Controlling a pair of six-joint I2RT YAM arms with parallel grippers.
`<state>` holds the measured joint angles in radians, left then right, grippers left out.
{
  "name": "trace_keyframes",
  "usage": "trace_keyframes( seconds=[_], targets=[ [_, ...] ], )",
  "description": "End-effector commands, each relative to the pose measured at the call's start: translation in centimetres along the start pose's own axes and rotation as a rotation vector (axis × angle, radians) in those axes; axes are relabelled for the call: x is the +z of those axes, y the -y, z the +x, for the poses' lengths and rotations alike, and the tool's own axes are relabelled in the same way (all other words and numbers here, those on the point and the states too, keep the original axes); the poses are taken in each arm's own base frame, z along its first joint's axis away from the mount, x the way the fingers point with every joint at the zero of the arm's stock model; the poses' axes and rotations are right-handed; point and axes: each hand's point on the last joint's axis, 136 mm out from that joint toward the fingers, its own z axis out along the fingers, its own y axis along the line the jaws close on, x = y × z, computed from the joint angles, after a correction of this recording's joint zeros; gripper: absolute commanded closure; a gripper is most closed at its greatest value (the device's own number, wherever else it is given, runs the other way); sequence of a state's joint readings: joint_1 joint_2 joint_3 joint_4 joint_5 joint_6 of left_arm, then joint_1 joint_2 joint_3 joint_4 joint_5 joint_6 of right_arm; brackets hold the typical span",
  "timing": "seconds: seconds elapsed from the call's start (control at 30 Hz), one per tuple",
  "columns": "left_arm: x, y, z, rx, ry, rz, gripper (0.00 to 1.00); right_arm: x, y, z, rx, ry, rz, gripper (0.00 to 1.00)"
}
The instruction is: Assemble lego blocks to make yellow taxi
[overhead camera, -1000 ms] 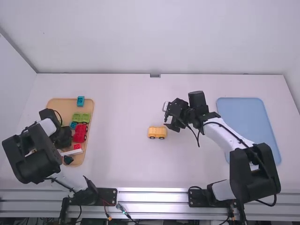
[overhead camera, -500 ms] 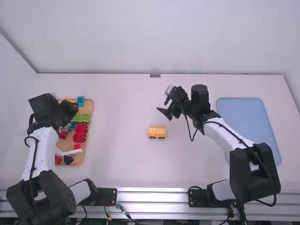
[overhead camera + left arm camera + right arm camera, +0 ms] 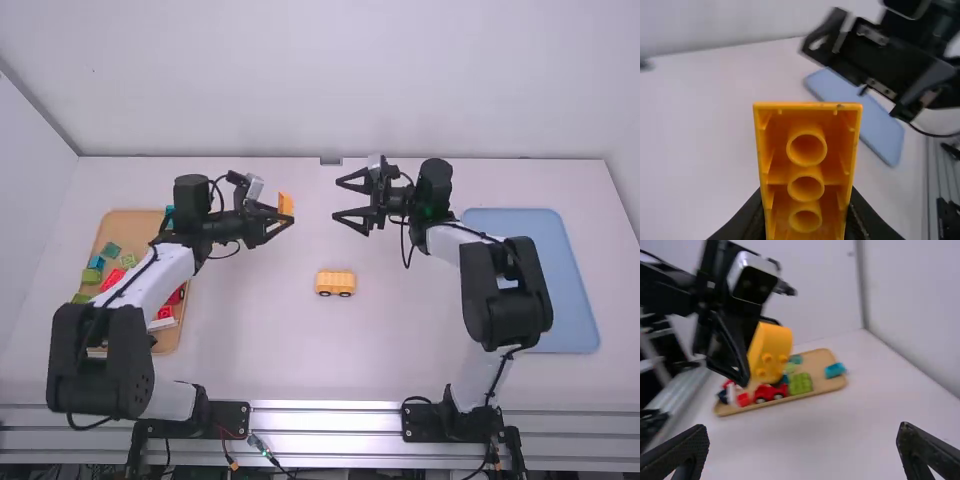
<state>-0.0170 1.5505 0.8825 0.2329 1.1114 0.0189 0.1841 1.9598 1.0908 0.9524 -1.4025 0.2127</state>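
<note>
The yellow car (image 3: 335,284) sits on the table (image 3: 300,350), its long axis running left to right, wheels along its near side. Bare tabletop spreads from it to the wooden tray (image 3: 176,338) of blocks on the left and the blue tray (image 3: 575,335) on the right, both well apart from it. Farther off and raised, the left gripper (image 3: 283,214) grasps a yellow block (image 3: 286,203) between its fingertips. The block stands roughly on end, long axis upright, its hollow underside toward the left wrist and its studs toward the right arm. Facing it, the right gripper (image 3: 337,199) is spread wide around nothing, a gap between its fingertips and the block.
</note>
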Motion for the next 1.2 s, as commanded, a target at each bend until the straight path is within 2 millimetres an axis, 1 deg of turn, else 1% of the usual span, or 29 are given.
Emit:
trace_keyframes(
  seconds=[0.0, 0.07, 0.2, 0.27, 0.33, 0.4, 0.53, 0.57, 0.6, 0.63, 0.67, 0.7, 0.73, 0.77, 0.83, 0.9, 1.0, 1.03, 1.17],
  targets=[
    [1.0, 2.0, 1.0, 0.028, -0.004, 0.177, 0.90, 0.6, -2.0, 0.0, 0.128, -0.048, -0.166, 0.00],
    [1.6, 2.2, 1.3, 0.050, 0.006, 0.245, 0.90, 1.2, -2.0, 0.1, 0.122, -0.051, -0.178, 0.00],
    [2.7, 1.4, 1.7, 0.054, 0.017, 0.275, 0.90, 2.5, -2.9, 0.1, 0.114, -0.060, -0.212, 0.00],
    [3.0, 1.4, 1.8, 0.060, 0.019, 0.286, 0.89, 2.9, -3.2, 0.1, 0.129, -0.065, -0.221, 0.01],
    [3.1, 1.5, 1.8, 0.069, 0.021, 0.292, 0.89, 3.6, -3.2, 0.1, 0.194, -0.068, -0.210, 0.04],
    [3.1, 1.5, 1.8, 0.070, 0.021, 0.292, 0.89, 4.0, -3.1, 0.1, 0.212, -0.067, -0.201, 0.06],
    [3.0, 2.5, 1.7, 0.107, 0.023, 0.346, 0.89, 4.8, -3.1, 0.1, 0.222, -0.062, -0.187, 0.11],
    [2.9, 2.7, 1.6, 0.117, 0.026, 0.361, 0.89, 5.0, -3.0, 0.1, 0.221, -0.060, -0.180, 0.14],
    [2.8, 2.8, 1.6, 0.119, 0.027, 0.363, 0.89, 5.0, -3.0, 0.1, 0.221, -0.059, -0.179, 0.14],
    [2.9, 2.9, 1.6, 0.123, 0.027, 0.366, 0.89, 5.0, -2.9, 0.0, 0.221, -0.056, -0.172, 0.18],
    [2.9, 2.9, 1.6, 0.124, 0.027, 0.366, 0.89, 5.0, -2.9, 0.0, 0.220, -0.057, -0.173, 0.20],
    [2.8, 2.8, 1.5, 0.125, 0.029, 0.364, 0.89, 5.3, -3.0, 0.1, 0.217, -0.057, -0.176, 0.26],
    [2.8, 2.8, 1.5, 0.125, 0.029, 0.364, 0.89, 5.4, -3.0, 0.1, 0.218, -0.056, -0.173, 0.29],
    [2.9, 2.9, 1.6, 0.126, 0.027, 0.367, 0.89, 5.5, -2.9, 0.0, 0.219, -0.054, -0.166, 0.36],
    [2.9, 2.9, 1.6, 0.125, 0.027, 0.368, 0.89, 5.4, -2.9, 0.0, 0.217, -0.053, -0.166, 0.43],
    [3.0, 3.1, 1.7, 0.123, 0.024, 0.374, 0.89, 5.5, -2.9, 0.0, 0.215, -0.053, -0.165, 0.48],
    [3.0, 3.1, 1.7, 0.123, 0.024, 0.373, 0.89, 5.9, -3.2, 0.1, 0.209, -0.057, -0.178, 0.51],
    [3.0, 3.0, 1.7, 0.123, 0.024, 0.372, 0.89, 6.0, -3.3, 0.1, 0.208, -0.058, -0.181, 0.53],
    [3.0, 3.0, 1.6, 0.124, 0.025, 0.371, 0.89, 6.0, -3.3, 0.1, 0.195, -0.057, -0.182, 0.58]
  ],
)
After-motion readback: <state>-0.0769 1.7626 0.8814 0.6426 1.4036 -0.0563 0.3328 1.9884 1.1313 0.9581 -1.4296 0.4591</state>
